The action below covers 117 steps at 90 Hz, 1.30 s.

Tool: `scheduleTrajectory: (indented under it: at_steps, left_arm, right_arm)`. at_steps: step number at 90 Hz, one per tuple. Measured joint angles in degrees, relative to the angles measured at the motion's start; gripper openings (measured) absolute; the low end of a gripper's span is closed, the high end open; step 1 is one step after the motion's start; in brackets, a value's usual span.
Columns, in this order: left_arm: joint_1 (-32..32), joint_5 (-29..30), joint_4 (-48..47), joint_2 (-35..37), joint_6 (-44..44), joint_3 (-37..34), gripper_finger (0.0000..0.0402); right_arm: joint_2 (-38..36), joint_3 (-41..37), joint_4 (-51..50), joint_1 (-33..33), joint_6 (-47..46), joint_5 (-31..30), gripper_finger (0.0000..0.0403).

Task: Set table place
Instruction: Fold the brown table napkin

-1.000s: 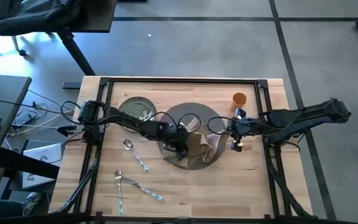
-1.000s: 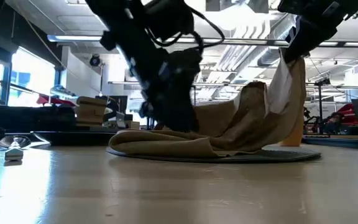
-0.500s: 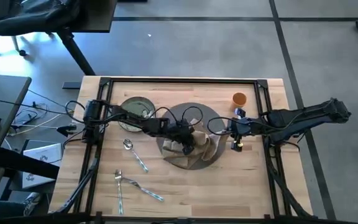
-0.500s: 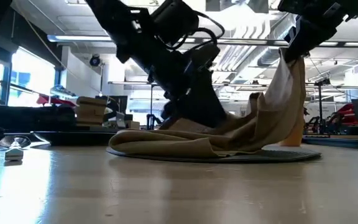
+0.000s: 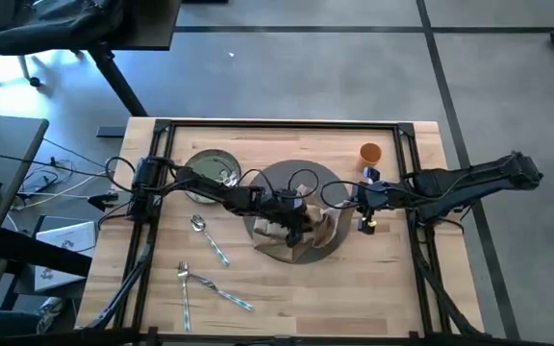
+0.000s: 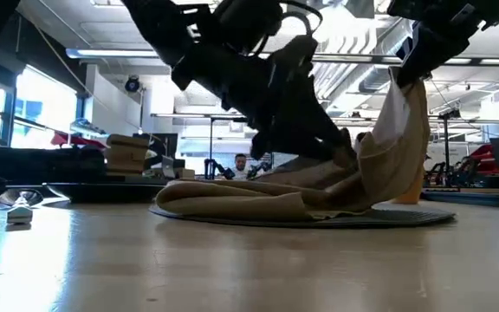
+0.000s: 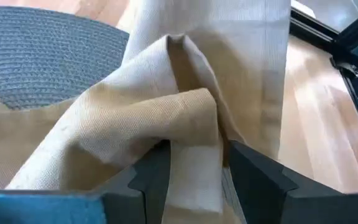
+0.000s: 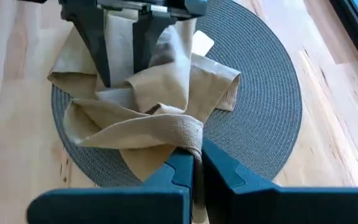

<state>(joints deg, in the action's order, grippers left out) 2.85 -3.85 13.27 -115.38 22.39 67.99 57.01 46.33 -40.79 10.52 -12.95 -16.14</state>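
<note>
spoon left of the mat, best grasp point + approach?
Take the spoon mid-handle, from straight above, fingers closing across the shaft. It lies flat and alone on the table, bowl toward the plate, handle slanting toward the front edge. The handle is the long narrow part with bare wood either side; the bowl is wider and likely slippery. Left gripper and right gripper both hold the napkin.

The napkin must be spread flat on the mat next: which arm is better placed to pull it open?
Probably the right. The right gripper is shut on a lifted napkin edge, so it can draw outward, while the left gripper pins folds over the mat.
</note>
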Motion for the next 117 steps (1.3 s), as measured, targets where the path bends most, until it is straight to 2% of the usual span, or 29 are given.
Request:
scheduleTrajectory:
  at_steps: [16,28,39,48,65,72,88,104,117]
  left_arm:
    - [0.0,4.0,-0.5,-2.2,-0.5,-0.1,0.0143]
    - [0.4,8.8,0.0,-1.6,-4.5,0.0,0.0143]
    - [1.1,13.4,0.1,0.3,-8.2,0.3,0.0143]
    - [1.4,15.1,-0.2,2.0,-12.6,0.8,0.0143]
    - [-1.9,18.2,-3.7,5.6,-13.7,0.9,0.0142]
    - [-3.6,17.1,-7.0,5.6,-13.7,0.9,0.0142]
    - [-4.3,8.4,-9.2,6.8,-13.5,0.8,0.0142]
    - [1.1,5.3,-14.1,10.4,-15.9,0.8,0.0142]
    - [5.6,1.3,-14.6,9.2,-20.0,0.8,0.0142]
  right_arm:
    - [0.0,0.0,0.0,0.0,-0.3,-0.2,0.0]
    - [0.0,0.0,-0.1,0.0,-0.4,-0.2,0.0]
    - [0.0,0.0,0.0,0.0,-0.5,-0.3,0.0]
    - [0.0,0.0,0.0,0.0,-0.6,-0.2,0.0]
    - [0.0,0.0,-0.1,0.0,-0.7,-0.2,0.0]
    - [0.0,0.0,-0.1,0.0,-0.7,-0.2,0.0]
    - [0.0,0.0,-0.3,0.0,-0.7,-0.2,0.0]
    - [0.0,0.0,-0.5,0.0,-0.7,-0.2,0.0]
    - [0.0,0.0,-0.5,0.0,-0.7,-0.2,0.0]
